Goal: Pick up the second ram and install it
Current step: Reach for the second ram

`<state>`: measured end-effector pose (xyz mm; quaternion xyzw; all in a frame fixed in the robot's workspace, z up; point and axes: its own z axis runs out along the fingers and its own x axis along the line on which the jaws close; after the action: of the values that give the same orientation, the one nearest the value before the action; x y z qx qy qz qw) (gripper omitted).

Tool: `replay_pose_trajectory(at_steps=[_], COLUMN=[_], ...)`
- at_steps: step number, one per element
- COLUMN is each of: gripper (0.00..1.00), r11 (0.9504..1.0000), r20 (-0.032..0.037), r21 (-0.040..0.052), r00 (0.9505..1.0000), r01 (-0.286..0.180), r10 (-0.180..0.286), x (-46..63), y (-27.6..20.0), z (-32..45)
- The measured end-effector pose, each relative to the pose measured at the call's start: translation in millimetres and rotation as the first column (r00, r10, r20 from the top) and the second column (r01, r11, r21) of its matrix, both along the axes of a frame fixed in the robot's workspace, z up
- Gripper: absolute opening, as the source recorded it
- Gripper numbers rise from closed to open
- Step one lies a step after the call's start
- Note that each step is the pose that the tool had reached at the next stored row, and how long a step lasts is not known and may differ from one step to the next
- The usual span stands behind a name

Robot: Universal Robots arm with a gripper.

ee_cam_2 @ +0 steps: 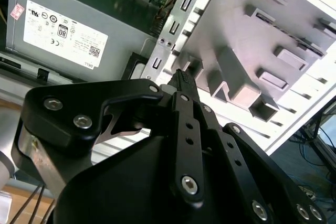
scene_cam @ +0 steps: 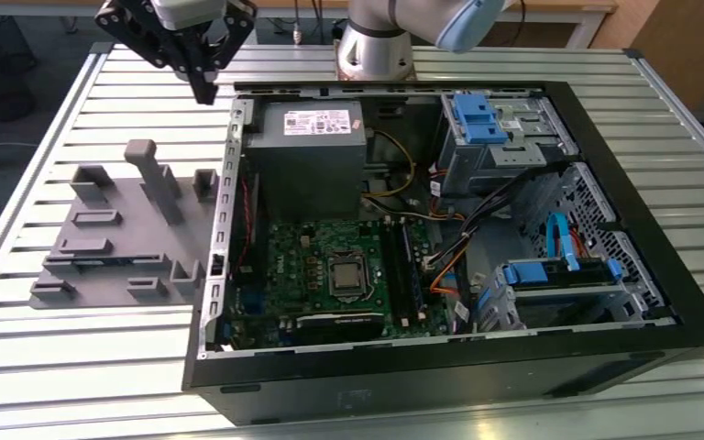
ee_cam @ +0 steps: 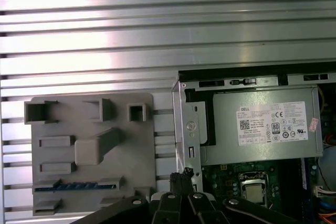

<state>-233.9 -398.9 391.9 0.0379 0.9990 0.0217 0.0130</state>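
Observation:
The second ram (ee_cam: 79, 185) is a thin blue stick standing on edge in a slot of the grey holder block (ee_cam: 92, 124). In the exterior view the second ram (scene_cam: 83, 260) shows as a faint blue strip low on the holder block (scene_cam: 120, 229), left of the case. My black gripper (scene_cam: 205, 90) hangs high above the table near the case's back left corner, fingers together and holding nothing. Its fingertips (ee_cam: 184, 174) sit over the case's edge, to one side of the ram. The gripper (ee_cam_2: 181, 77) is shut. The green motherboard (scene_cam: 327, 266) lies inside the case.
The open black computer case (scene_cam: 450, 367) fills the middle of the slatted metal table (scene_cam: 34, 330). A grey power-supply box (scene_cam: 309, 137) sits at its back, blue-clipped drive bays (scene_cam: 499, 124) on the exterior view's right, cables between. The holder block has one tall upright post (scene_cam: 157, 179).

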Motion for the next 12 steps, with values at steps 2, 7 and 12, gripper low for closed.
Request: replay_pose_trajectory(at_steps=[2,7,12], gripper=[0.11,0.11,0.11], r11=[1.0000,1.0000,1.0000], r20=[0.0000,-0.0004,-0.0004], r21=[0.0000,0.0000,0.0000], r00=[1.0000,1.0000,1.0000], r01=[0.000,0.000,0.000], r10=[0.000,0.000,0.000], x=[-0.9,-1.5,-2.7], y=[0.0,0.0,0.0], z=[-0.1,-0.1,-0.1])
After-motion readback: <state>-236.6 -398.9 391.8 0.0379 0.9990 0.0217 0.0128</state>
